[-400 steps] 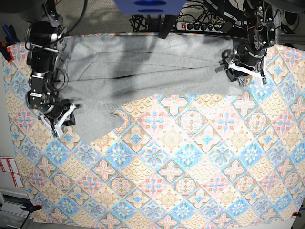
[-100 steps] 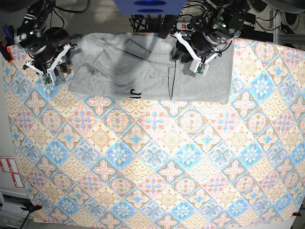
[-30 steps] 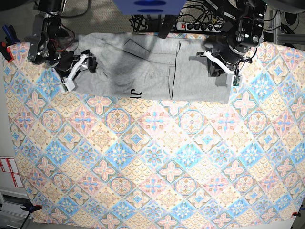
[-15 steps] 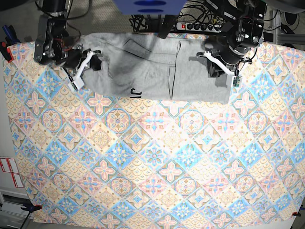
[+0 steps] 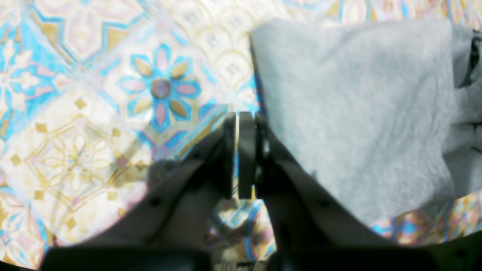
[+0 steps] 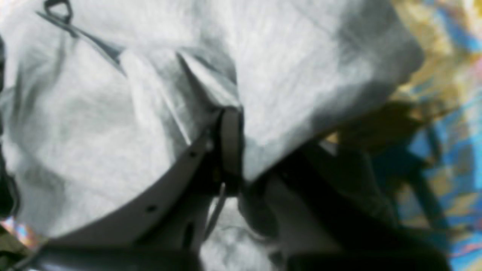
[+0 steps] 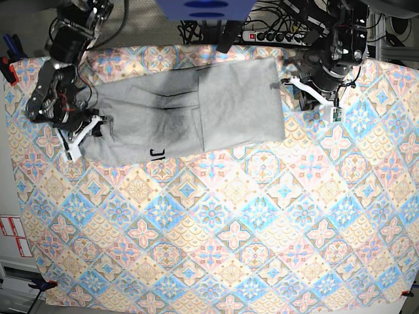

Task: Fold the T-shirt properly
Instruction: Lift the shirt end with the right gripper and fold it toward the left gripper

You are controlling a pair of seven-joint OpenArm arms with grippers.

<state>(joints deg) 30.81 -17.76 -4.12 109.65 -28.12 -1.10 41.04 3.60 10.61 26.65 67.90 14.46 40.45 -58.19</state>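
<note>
The grey T-shirt point(image 7: 222, 104) lies slanted across the far part of the table, folded into a long band, with black lettering point(image 7: 157, 154) at its near edge. My right gripper point(image 7: 80, 136) is at the shirt's left end. In the right wrist view the right gripper point(image 6: 235, 128) is shut on a pinch of the T-shirt point(image 6: 113, 113), and cloth drapes over one finger. My left gripper point(image 7: 315, 99) hangs just off the shirt's right edge. In the left wrist view the left gripper point(image 5: 241, 120) is shut over the tablecloth with nothing in it, and the T-shirt point(image 5: 357, 113) lies beside it.
The tile-patterned tablecloth point(image 7: 229, 229) covers the whole table. A power strip point(image 7: 275, 36) and cables run behind the far edge, beside a blue block point(image 7: 203, 10). Red-and-white labels point(image 7: 13, 235) sit off the left edge.
My right gripper closed on the shirt's left end and pulled it left and nearer, so the shirt now lies slanted. The shirt slid out from under the left gripper, which is now shut.
</note>
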